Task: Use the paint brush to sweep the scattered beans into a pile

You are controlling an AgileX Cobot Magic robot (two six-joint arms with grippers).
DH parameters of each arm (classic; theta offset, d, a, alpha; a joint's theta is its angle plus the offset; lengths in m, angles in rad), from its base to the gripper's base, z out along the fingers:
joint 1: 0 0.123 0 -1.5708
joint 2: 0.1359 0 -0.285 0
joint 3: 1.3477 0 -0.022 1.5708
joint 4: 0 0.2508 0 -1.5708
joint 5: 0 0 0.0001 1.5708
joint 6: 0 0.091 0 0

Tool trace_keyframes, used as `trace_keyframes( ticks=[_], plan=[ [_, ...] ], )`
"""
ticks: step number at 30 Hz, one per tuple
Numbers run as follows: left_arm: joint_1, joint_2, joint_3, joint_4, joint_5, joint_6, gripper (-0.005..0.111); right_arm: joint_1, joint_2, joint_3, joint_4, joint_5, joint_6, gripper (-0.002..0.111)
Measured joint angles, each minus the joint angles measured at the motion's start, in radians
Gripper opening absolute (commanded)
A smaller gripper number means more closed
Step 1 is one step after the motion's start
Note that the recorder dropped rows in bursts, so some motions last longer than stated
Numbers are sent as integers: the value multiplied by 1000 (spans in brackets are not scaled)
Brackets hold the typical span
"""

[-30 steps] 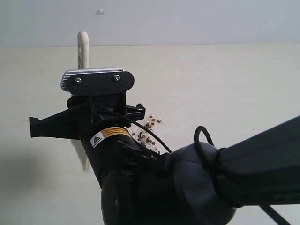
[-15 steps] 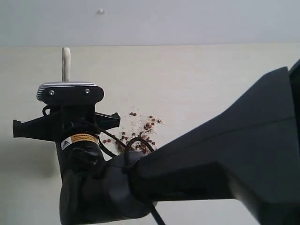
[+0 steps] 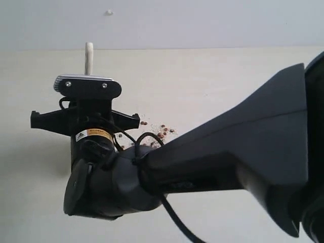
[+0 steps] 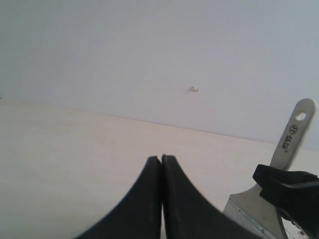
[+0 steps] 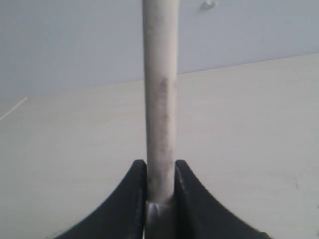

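The paint brush (image 5: 160, 99) stands upright, its pale handle clamped between the fingers of my right gripper (image 5: 160, 167), which is shut on it. In the exterior view only the handle's tip (image 3: 89, 54) shows above the right wrist; the bristles are hidden behind the arm. Reddish-brown beans (image 3: 158, 131) with whitish crumbs lie just right of that wrist, partly covered by the arm. The left wrist view shows the brush (image 4: 291, 142) with its holed handle and silver ferrule off to one side. My left gripper (image 4: 161, 158) is shut on nothing, above bare table.
The pale wooden table (image 3: 238, 86) runs back to a grey-white wall (image 3: 202, 23). The bulky black right arm (image 3: 233, 152) crosses the front of the exterior view and hides much of the table there.
The right wrist and brush swung left, then back right and slightly up. The arm now covers more of the beans than before.
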Motion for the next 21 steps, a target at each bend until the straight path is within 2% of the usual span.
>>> trace_keyframes(
  ticks=[5, 15, 21],
  plan=[
    [0, 0, 0, 0, 0, 0, 0, -43, 1, -4, 19, 68, 35, 0],
    [0, 0, 0, 0, 0, 0, 0, -49, 21, -6, 18, 84, 59, 0],
    [0, 0, 0, 0, 0, 0, 0, -49, 19, -6, 144, 84, 5, 0]
  ],
)
